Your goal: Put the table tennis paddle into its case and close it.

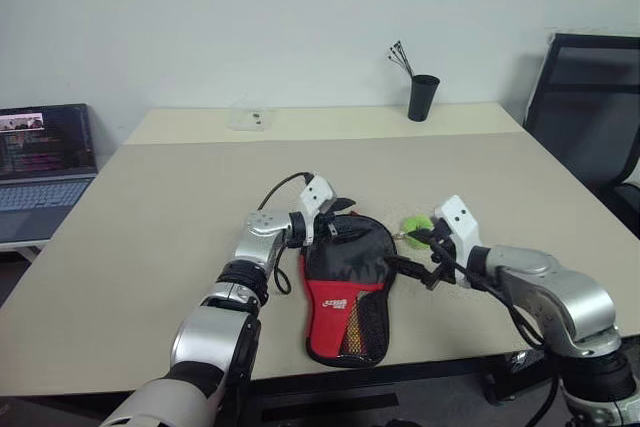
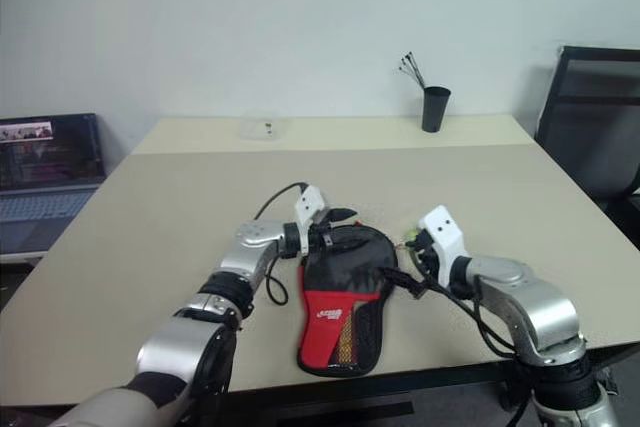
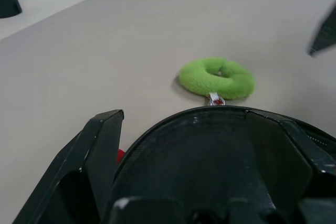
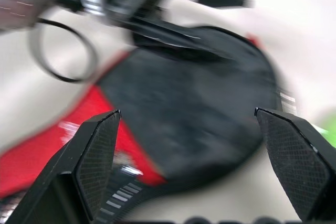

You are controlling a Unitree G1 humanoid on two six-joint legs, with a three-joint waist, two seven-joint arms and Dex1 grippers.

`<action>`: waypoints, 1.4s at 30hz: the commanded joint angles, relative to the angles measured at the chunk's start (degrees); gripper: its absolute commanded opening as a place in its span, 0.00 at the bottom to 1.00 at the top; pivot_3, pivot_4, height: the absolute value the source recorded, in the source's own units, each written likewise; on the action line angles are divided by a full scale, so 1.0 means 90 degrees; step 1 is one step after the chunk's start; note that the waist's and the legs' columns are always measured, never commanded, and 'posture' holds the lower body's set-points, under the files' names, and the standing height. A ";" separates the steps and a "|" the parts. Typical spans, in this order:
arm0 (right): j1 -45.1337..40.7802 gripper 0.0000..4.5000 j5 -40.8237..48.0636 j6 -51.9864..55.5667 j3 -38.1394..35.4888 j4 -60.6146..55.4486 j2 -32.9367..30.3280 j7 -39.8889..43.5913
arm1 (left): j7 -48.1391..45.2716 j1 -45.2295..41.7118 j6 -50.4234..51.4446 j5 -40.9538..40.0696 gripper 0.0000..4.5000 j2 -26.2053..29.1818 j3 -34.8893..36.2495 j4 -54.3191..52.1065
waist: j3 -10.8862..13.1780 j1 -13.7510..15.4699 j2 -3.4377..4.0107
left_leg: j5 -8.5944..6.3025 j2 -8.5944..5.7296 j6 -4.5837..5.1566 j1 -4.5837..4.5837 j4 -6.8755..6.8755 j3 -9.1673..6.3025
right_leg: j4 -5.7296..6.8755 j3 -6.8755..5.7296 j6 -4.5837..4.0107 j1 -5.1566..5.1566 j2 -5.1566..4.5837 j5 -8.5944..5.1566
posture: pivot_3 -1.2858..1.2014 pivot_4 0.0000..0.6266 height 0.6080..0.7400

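Paddle-shaped and soft, the case lies on the beige table near its front edge, the round end pointing away from the robot and the narrow end toward it. The round part is black fabric; the narrow part is red with a small white logo, and a strip of black mesh runs along the side nearer the right arm. A zipper rim follows the black outline. The table tennis paddle itself cannot be made out.

A fluffy green ring lies just beside the round end, joined to it by a small metal clip.

The left gripper sits at the round end with its fingers spread around the rim. The right gripper hangs just beside the case, jaws wide and holding nothing.

A black cup stands well apart near the table's far edge; a laptop sits off to the left.
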 commanded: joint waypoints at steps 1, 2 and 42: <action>-0.0221 1.00 -0.0194 -0.0723 -0.0117 0.0692 -0.0244 0.0170 | 0.0098 0.0052 -0.0119 0.0052 0.89 -0.0005 -0.0165 -0.0256 | 0.0000 -0.0008 0.0000 | 0.0000 -0.0001 0.0000 0.0000 0.0000 0.0001 | 0.0000 0.0001 0.0000 0.0000 0.0001 0.0000 | 0.52 0.24 1.00; -0.0291 1.00 -0.0340 -0.0961 -0.0029 0.0984 -0.0317 0.0180 | 0.0096 0.0079 -0.0100 0.0042 0.89 -0.0009 -0.0191 -0.0277 | 0.0000 -0.0011 0.0000 | 0.0000 -0.0002 0.0000 0.0002 0.0000 0.0001 | 0.0001 0.0002 0.0000 0.0000 0.0002 0.0000 | 0.52 0.24 1.00; -0.1968 0.70 -0.2628 -0.4093 0.0867 0.5575 0.0238 -0.0047 | 0.0055 0.0307 0.0069 0.0022 0.90 -0.0075 -0.0657 -0.0663 | 0.0003 -0.0019 0.0005 | 0.0000 0.0001 0.0001 0.0003 0.0001 0.0006 | 0.0005 0.0012 -0.0001 -0.0001 0.0002 0.0001 | 0.52 0.24 1.00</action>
